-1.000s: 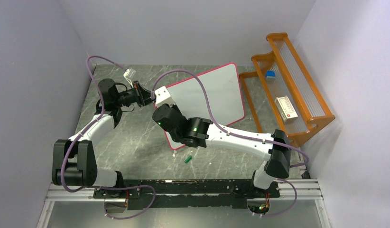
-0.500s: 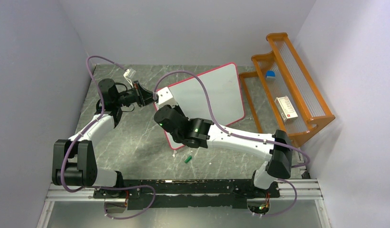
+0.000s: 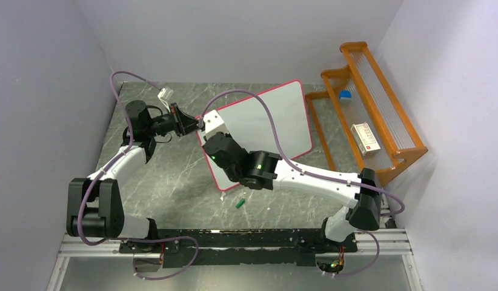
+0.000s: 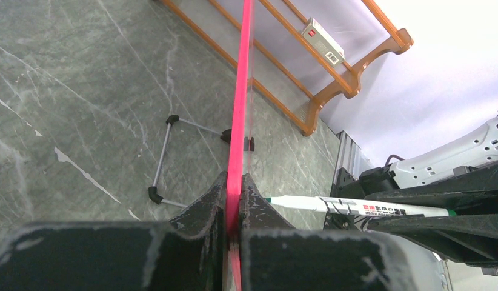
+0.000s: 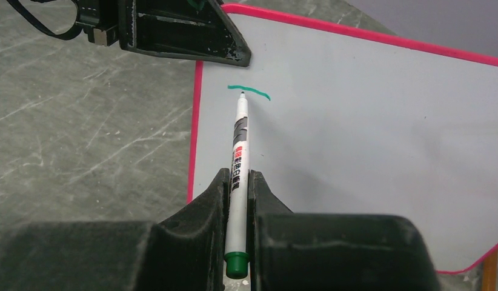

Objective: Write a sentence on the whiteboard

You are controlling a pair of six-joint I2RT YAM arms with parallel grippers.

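The whiteboard [image 3: 277, 124], white with a pink-red frame, stands tilted at the table's middle. My left gripper [image 3: 195, 124] is shut on its left edge; the left wrist view shows the pink frame [image 4: 239, 121] edge-on between the jaws. My right gripper [image 3: 211, 142] is shut on a white marker with a green end [image 5: 237, 176]. The marker tip is just off the board near its upper left corner. Of the sentence, only one short green stroke [image 5: 252, 91] shows on the board [image 5: 368, 133]. The marker also shows in the left wrist view [image 4: 355, 207].
An orange wooden rack [image 3: 368, 115] stands to the right of the board, holding a blue item [image 3: 345, 94] and a white box [image 3: 365, 137]. A small green cap [image 3: 239, 203] lies on the table in front of the board. Grey walls close in left, back and right.
My right arm has shifted a little to the right and up along the board with the marker. The left gripper and the board have stayed put.
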